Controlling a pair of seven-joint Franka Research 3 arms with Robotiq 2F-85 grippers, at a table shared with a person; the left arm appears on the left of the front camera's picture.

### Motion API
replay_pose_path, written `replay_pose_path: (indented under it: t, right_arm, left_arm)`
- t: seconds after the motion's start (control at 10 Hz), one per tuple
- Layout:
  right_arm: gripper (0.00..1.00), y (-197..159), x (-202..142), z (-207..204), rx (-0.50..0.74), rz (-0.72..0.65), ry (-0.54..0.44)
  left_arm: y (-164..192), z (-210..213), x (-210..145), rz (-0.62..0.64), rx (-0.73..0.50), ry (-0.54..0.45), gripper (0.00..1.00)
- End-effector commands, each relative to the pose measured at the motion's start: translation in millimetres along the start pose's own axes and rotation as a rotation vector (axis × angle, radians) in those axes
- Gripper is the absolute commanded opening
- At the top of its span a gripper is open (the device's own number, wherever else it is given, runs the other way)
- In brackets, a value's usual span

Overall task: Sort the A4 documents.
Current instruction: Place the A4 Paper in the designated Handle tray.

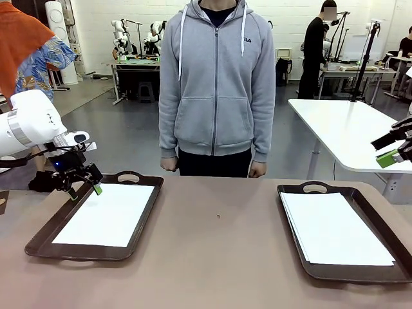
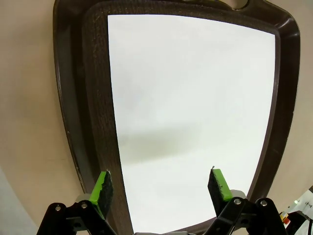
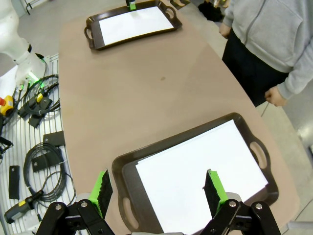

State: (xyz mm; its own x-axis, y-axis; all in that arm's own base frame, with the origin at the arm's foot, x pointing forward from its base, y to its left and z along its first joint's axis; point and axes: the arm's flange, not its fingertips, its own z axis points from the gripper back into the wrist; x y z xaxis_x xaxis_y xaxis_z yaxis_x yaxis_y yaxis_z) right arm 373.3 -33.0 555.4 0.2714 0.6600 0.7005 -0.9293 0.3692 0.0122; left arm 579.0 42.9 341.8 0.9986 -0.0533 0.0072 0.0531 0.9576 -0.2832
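Note:
Two brown trays sit on the tan table. The left tray holds one white A4 sheet. My left gripper hovers open over that tray's far left corner. In the left wrist view its gripper is open above the sheet, with nothing between the pads. The right tray holds a stack of A4 documents. My right gripper hangs open high at the right edge. In the right wrist view that gripper is open, looking down on the stack.
A person in a grey hoodie stands at the far edge, hands down at their sides. The tan table stretches between the trays. Cables and tools lie beside the table. A white table stands at the back right.

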Motion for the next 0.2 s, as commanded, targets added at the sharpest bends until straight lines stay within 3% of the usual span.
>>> replay_pose_path:
  t: [0.0, 0.1]
  right_arm:
    - [0.98, 1.0, 0.0, -0.9, -0.003, -0.001, 0.013]
    - [0.98, 1.0, 0.0, -0.9, -0.003, -0.001, 0.013]
  left_arm:
    - [-0.1, 0.2, 0.1, -0.006, 0.004, 0.001, 1.0]
    - [-0.1, 0.2, 0.1, -0.006, 0.004, 0.001, 1.0]
